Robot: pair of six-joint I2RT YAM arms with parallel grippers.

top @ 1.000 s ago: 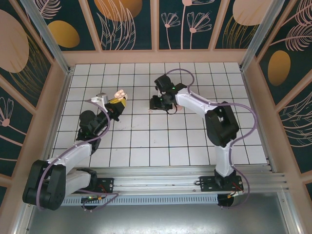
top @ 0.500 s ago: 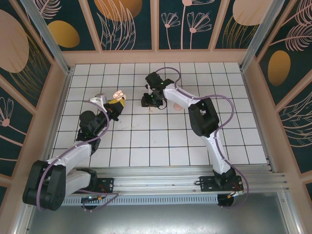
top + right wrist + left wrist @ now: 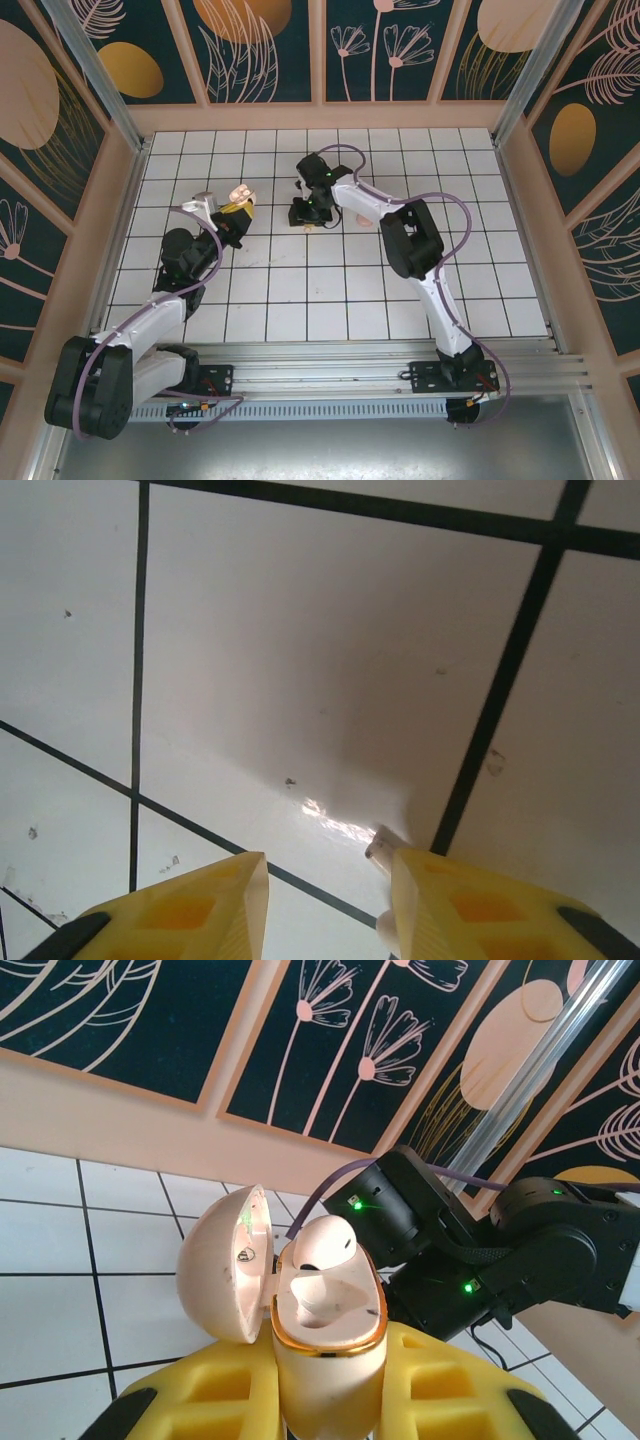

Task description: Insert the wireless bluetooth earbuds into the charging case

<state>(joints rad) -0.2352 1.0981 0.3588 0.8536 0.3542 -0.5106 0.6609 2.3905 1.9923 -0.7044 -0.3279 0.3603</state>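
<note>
On my left wrist feed the left jaws are clamped on the lower half of the case (image 3: 330, 1360), which stands upright between the yellow fingers (image 3: 440, 1390) with its lid (image 3: 222, 1270) swung open to the left. One earbud (image 3: 320, 1245) sits in the base, bud end up (I can't tell whether it is fully seated). The right arm (image 3: 455, 1240) is close behind the case, green lights showing. From overhead, the case is held above the counter (image 3: 300, 290) left of centre, and the right jaws are down at the tiles just to its right, near but apart. On the right wrist feed the right jaws stand parted, with bare tile between them. A second earbud (image 3: 383, 846), small and pale, lies against the inner edge of the right-hand finger (image 3: 480, 910), next to a dark grout line. The other finger is clear of it, so I read no grip there.
</note>
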